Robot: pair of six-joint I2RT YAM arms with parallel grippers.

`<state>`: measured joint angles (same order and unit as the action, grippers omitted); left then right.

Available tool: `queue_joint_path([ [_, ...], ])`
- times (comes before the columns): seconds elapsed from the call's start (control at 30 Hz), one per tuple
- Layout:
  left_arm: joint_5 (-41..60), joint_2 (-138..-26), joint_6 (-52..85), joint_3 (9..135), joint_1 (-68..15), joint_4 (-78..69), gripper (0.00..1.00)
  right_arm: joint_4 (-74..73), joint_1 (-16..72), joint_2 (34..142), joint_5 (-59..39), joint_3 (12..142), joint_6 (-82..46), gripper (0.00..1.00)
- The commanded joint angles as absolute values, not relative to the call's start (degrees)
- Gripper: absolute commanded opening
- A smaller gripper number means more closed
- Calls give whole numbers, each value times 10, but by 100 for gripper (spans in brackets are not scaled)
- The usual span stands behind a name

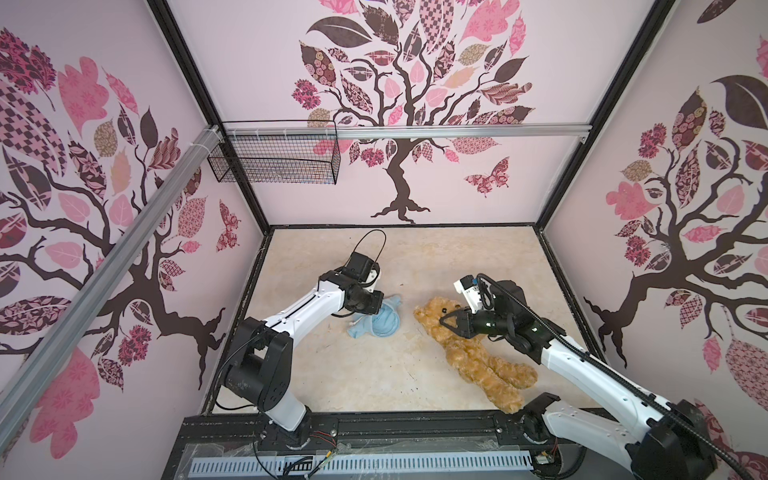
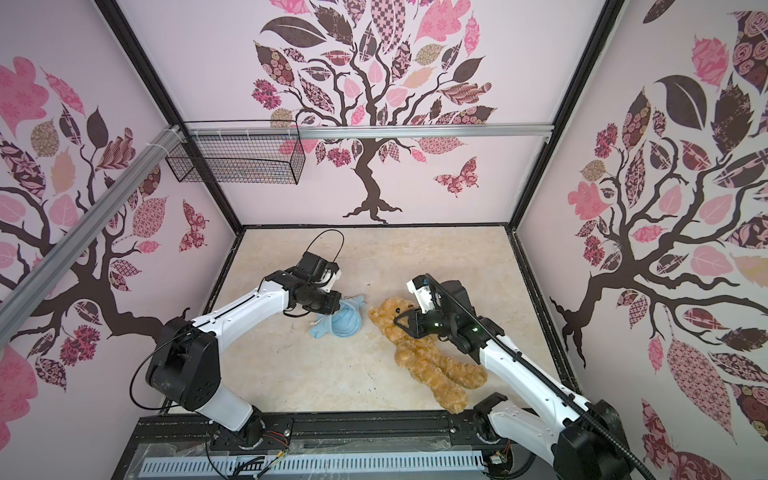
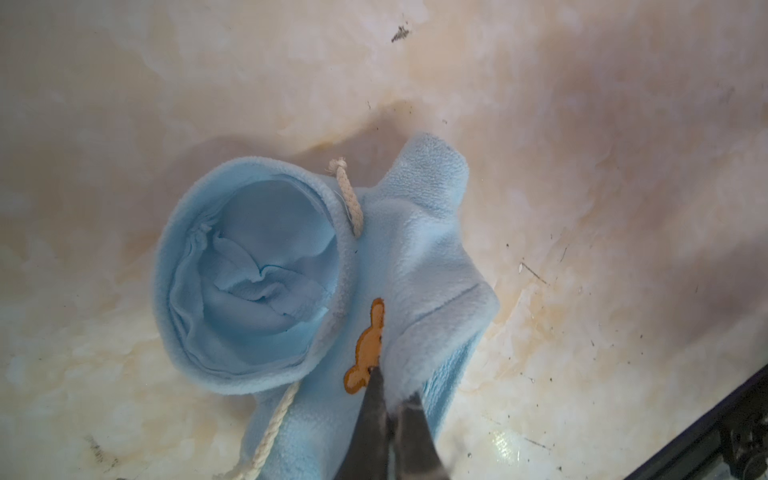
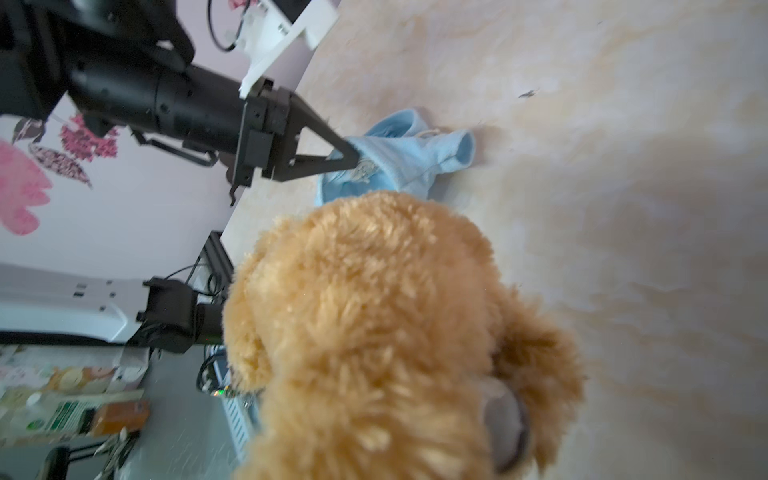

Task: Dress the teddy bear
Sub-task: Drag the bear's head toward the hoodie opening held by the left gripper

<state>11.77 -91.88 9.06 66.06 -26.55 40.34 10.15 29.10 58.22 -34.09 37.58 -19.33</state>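
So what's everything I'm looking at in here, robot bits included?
teddy bear: one, golden-brown, lying on the table right of the middle, head toward the shirt.
light blue shirt: one, hooded, crumpled on the table left of the bear, not touching it.
bear patch: one, orange, on the shirt's front.
cord: white, two stretches showing by the hood; whether they join is hidden.
wire basket: one, black, hung on the back wall's rail, upper left.
table: one, beige marbled.
walls: three, pale pink with tree decals.
left gripper: one, black, shut on the shirt beside the patch.
right gripper: one, black, shut on the bear near its head.
arms: two, white and black, reaching in from the near edge.
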Motion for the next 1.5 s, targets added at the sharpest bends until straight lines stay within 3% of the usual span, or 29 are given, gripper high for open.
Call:
queue_joint_path([
  [0.0, 155, -915, 43, 673, -264, 430, 0, 132, 332, 572, -404, 367, -184, 22],
  [0.1, 169, -907, 39, 658, -273, 421, 0, 85, 362, 618, -456, 363, -197, 22],
  [0.23, 155, -902, 27, 661, -299, 435, 0, 61, 421, 688, -442, 384, -172, 21],
  [0.57, 147, -904, 41, 673, -323, 450, 0, 63, 423, 770, -388, 412, -151, 19],
  [1.0, 170, -900, 54, 675, -332, 448, 0, -15, 418, 878, -417, 460, -187, 17],
  [1.47, 189, -897, 33, 671, -338, 453, 0, -124, 374, 855, -292, 398, -289, 12],
])
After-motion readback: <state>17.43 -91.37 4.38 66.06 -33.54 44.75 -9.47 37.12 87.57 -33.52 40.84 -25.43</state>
